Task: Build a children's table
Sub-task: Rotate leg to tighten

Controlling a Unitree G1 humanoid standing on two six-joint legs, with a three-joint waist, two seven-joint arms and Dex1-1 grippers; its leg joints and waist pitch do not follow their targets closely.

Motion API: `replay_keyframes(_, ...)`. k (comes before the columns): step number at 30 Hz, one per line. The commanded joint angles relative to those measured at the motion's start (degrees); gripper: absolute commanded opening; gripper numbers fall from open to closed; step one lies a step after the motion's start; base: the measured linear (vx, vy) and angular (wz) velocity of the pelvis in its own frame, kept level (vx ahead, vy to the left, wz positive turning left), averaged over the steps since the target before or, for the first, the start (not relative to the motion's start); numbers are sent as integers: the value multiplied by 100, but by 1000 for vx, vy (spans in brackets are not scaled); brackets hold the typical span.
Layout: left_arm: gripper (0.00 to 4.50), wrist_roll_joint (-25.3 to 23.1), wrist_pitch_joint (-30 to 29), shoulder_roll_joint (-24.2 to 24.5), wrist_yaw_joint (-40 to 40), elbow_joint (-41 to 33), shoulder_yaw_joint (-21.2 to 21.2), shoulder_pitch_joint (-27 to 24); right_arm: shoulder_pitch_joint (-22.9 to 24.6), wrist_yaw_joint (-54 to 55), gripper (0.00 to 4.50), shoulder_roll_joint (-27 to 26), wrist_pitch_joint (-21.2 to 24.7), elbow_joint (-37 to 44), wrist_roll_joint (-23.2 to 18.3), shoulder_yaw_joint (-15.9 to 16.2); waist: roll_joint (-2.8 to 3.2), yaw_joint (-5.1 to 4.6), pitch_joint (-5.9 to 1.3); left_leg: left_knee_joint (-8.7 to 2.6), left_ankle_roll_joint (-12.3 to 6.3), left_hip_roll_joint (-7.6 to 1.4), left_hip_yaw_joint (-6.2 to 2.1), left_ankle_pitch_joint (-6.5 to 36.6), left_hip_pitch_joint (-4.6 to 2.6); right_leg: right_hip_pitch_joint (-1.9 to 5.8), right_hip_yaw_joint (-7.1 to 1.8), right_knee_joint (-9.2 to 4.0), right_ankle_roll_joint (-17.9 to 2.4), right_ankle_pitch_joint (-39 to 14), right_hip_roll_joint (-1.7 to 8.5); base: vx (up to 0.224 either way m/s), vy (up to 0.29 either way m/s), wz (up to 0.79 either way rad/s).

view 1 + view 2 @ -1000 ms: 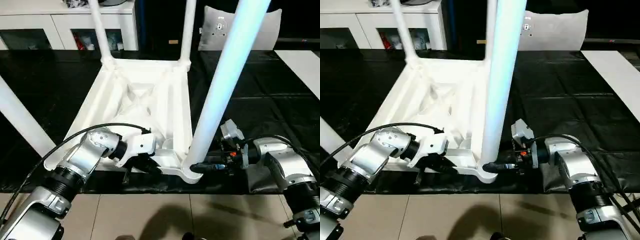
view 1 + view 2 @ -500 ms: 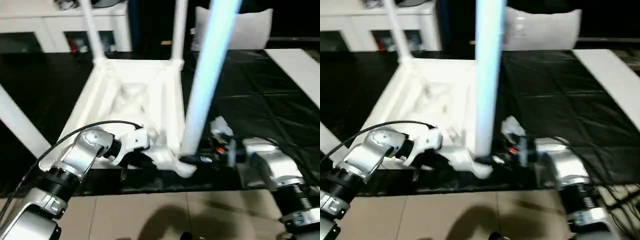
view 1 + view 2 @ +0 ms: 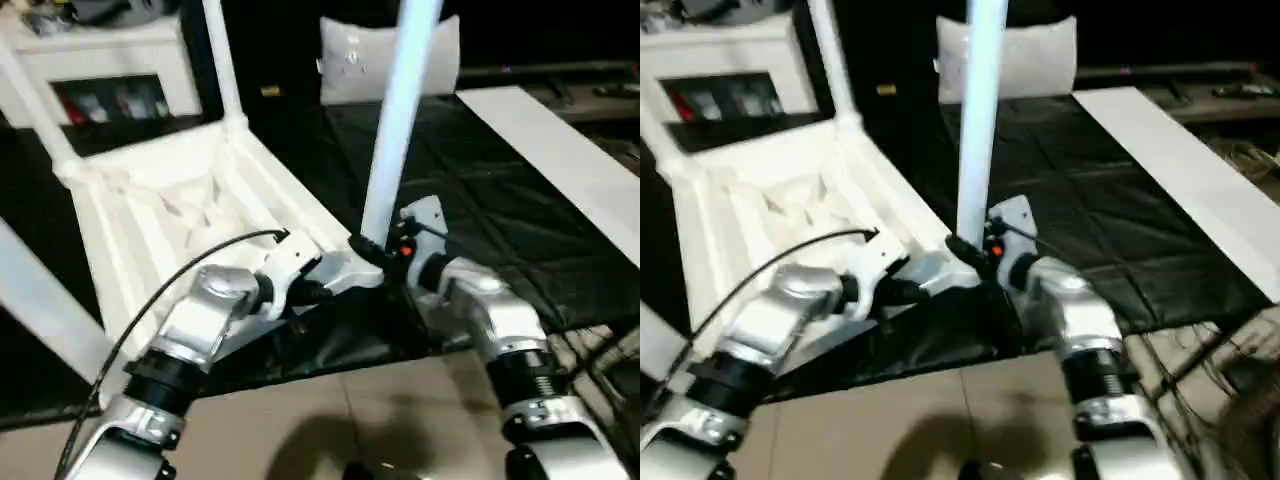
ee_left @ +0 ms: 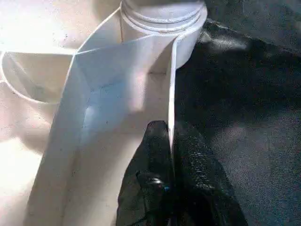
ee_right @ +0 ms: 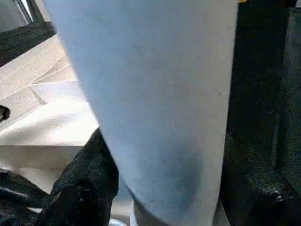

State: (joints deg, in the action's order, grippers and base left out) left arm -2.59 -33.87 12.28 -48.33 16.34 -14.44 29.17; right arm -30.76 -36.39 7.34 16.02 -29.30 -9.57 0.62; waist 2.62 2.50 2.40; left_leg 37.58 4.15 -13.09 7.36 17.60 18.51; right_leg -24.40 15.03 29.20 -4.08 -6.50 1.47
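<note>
One white tabletop (image 3: 170, 215) lies upside down on the black-covered counter (image 3: 500, 200), its ribbed underside facing up. Four white legs can be counted in the head views. One leg (image 3: 398, 110) stands upright in the near corner socket (image 4: 162, 19), right in front of the robot. Two more stand in the far corners, one (image 3: 222, 60) toward the middle of the picture and one (image 3: 30, 95) at the far left. A fourth leg (image 3: 40, 310) runs slantwise across the lower left edge of the view; where its foot sits cannot be seen.

The left gripper (image 4: 170, 141) has its jaws closed tight on the thin upright rim wall of the tabletop, just short of the near corner socket; the wrist view shows one black finger on each side of that wall. The right gripper (image 3: 372, 250) is at the foot of the near leg, where the leg enters the socket. In the right wrist view its two black fingers (image 5: 94, 169) stand on either side of the leg's base, held about as wide apart as the leg itself, so the jaws clasp the leg.

Beyond the counter stand one white cabinet (image 3: 110, 70) with glass doors and one pale cushion-like thing (image 3: 350, 55). One white board (image 3: 560, 160) lies along the counter's right side.
</note>
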Motion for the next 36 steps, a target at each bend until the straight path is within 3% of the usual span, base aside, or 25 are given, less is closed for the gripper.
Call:
replay_keyframes(1, 0, 85, 79, -122, 20, -140, -63, 172, 34, -210, 326, -64, 12, 38, -68, 229, 281, 347, -347, -902, -932, -1543, -556, 1076, 300, 869, -822, 1085, 912, -1447, 920, 0, 0, 0)
replay_keyframes(2, 0, 72, 82, -112, 30, -148, -58, 172, 52, -243, 332, -38, -24, 54, -70, 227, 189, 379, -345, -900, -697, -1405, -425, 1018, 87, 469, -1155, 1048, 352, -898, 1061, 63, -34, -4)
replay_keyframes(3, 0, 65, 152, -29, -4, -157, -58, 144, 151, -457, 344, 126, -151, 157, -118, 184, -98, 207, -213, -831, -458, -678, 125, 2214, -213, 162, -1363, 1193, 185, -1195, 725, 63, -34, -4)
replay_keyframes(4, 0, 56, 224, 57, -30, -133, -60, 117, 259, -696, 358, 296, -209, 297, -189, 140, -371, 483, -196, 140, 101, 384, 353, 1126, -112, 55, -1201, -125, 1676, -5245, 758, 0, 0, 0)
replay_keyframes(5, 0, 46, 259, 93, -39, -119, -67, 109, 303, -792, 371, 363, -221, 356, -217, 125, -567, 514, -285, 171, -251, 382, 259, 179, 301, 372, -1626, 78, 1824, -5826, 913, 0, 0, 0)
replay_keyframes(6, 0, 46, 259, 93, -39, -119, -67, 109, 303, -792, 371, 363, -221, 356, -217, 125, -398, 667, -391, -36, -257, 400, 136, -277, 375, 572, -1675, 199, 1654, -4986, 906, 0, 0, 0)
replay_keyframes(7, 0, 28, 342, 177, -75, -73, -88, 105, 379, -957, 378, 489, -260, 450, -234, 93, -401, 665, -419, -285, -293, 268, 97, -1033, 277, 438, -1578, 337, 1252, -2737, 665, 0, 0, 0)
replay_keyframes(8, 0, 5, 457, 261, -129, -10, -104, 107, 452, -1106, 390, 623, -295, 539, -258, 70, -297, 588, -435, -312, -369, 290, -35, -1708, 405, 512, -1398, 558, 800, -818, 541, 0, 0, 0)
replay_keyframes(9, 0, -32, 661, 369, -205, 89, -123, 118, 546, -1279, 402, 795, -334, 645, -293, 40, -255, 591, -443, -294, -400, 248, -27, -1802, 295, 401, -1369, 552, 570, -292, 508, 0, 0, 0)
replay_keyframes(10, 0, -32, 661, 369, -205, 89, -123, 118, 546, -1279, 410, 795, -334, 645, -293, 40, -273, 531, -444, -288, -425, 237, -13, -1778, 265, 389, -1354, 574, 307, 38, 480, 0, 0, 0)
replay_keyframes(11, 0, -53, 716, 431, -223, 163, -117, 143, 593, -1360, 416, 889, -340, 692, -313, 14, -282, 499, -432, -342, -449, 261, 5, -1526, 313, 478, -1316, 527, -45, 110, 475, 0, 0, 0)
replay_keyframes(12, 0, -112, 977, 619, -353, 349, -147, 210, 699, -1540, 423, 1112, -389, 788, -328, -32, -274, 489, -421, -371, -486, 265, 12, -1230, 320, 513, -1300, 415, -148, -251, 494, 0, 0, 0)
replay_keyframes(13, 0, -120, 1054, 691, -403, 392, -166, 221, 746, -1601, 436, 1181, -411, 832, -337, -42, -275, 468, -428, -407, -518, 236, 8, -1108, 307, 534, -1277, 364, -187, -579, 509, 0, 0, 0)
replay_keyframes(15, 0, -189, 1312, 890, -489, 571, -197, 292, 896, -1779, 445, 1369, -389, 1023, -428, -97, -244, 426, -415, -449, -584, 169, 3, -1022, 284, 502, -1239, 275, -247, -1062, 518, 0, 0, 0)
replay_keyframes(16, 0, -192, 1332, 909, -495, 595, -193, 303, 909, -1793, 445, 1386, -388, 1039, -436, -102, -238, 390, -389, -484, -579, 144, 7, -833, 282, 497, -1208, 203, -238, -1499, 539, -57, 44, -1)
replay_keyframes(18, 0, -186, 1763, 1166, -661, 856, -169, 409, 1076, -1908, 445, 1539, -340, 1266, -529, -171, -209, 336, -323, -542, -532, 136, 32, -298, 196, 451, -1164, -1, -152, -2433, 562, -59, 45, 0)
replay_keyframes(19, 0, -169, 1915, 1256, -733, 921, -154, 427, 1115, -1885, 445, 1556, -345, 1298, -526, -206, -222, 283, -332, -576, -455, 118, 17, -114, 199, 492, -1143, -29, -98, -2715, 590, -55, 41, -4)
replay_keyframes(21, 0, -139, 2171, 1347, -806, 1016, -116, 445, 1161, -1802, 445, 1551, -383, 1327, -500, -252, -209, 243, -330, -597, -391, 104, 9, -65, 223, 499, -1113, -56, -53, -2758, 611, -50, 37, -8)
replay_keyframes(23, 0, -65, 2340, 1356, -790, 1121, -19, 459, 1215, -1696, 445, 1502, -342, 1428, -545, -295, -173, 232, -328, -609, -374, 70, 37, 85, 145, 456, -1094, -107, -128, -2797, 639, 0, 0, 0)
replay_keyframes(26, 0, 161, 2467, 1320, -736, 1236, 212, 439, 1339, -1382, 445, 1308, -267, 1699, -685, -370, -198, 220, -303, -637, -322, 70, 51, 306, 113, 473, -1049, -175, -123, -3017, 668, 0, 0, 0)
replay_keyframes(28, 27, 329, 2483, 1295, -709, 1156, 376, 357, 1424, -998, 450, 1145, -224, 1875, -618, -394, -215, 222, -329, -661, -303, 74, 40, 170, 158, 524, -1038, -155, -74, -2891, 679, 0, 0, 0)
replay_keyframes(29, 43, 602, 2564, 1237, -661, 992, 597, 231, 1533, -561, 450, 1013, -11, 2113, -437, -353, -210, 231, -345, -668, -226, 56, 40, -58, 154, 507, -1067, -84, -157, -2575, 695, 0, 0, 0)
replay_keyframes(32, 62, 892, 2636, 1105, -440, 618, 900, 33, 1655, -308, 450, 935, 60, 2333, -235, -264, -213, 246, -352, -659, -242, 29, 75, -28, 119, 466, -1090, -52, -392, -2328, 697, 0, 0, 0)
replay_keyframes(36, 66, 1092, 2135, 991, 5, -418, 1204, -578, 1908, 331, 450, 690, 558, 2724, -50, -215, -235, 274, -335, -689, -257, 15, 96, -116, 140, 493, -1112, 0, -390, -2268, 706, 0, 0, 0)
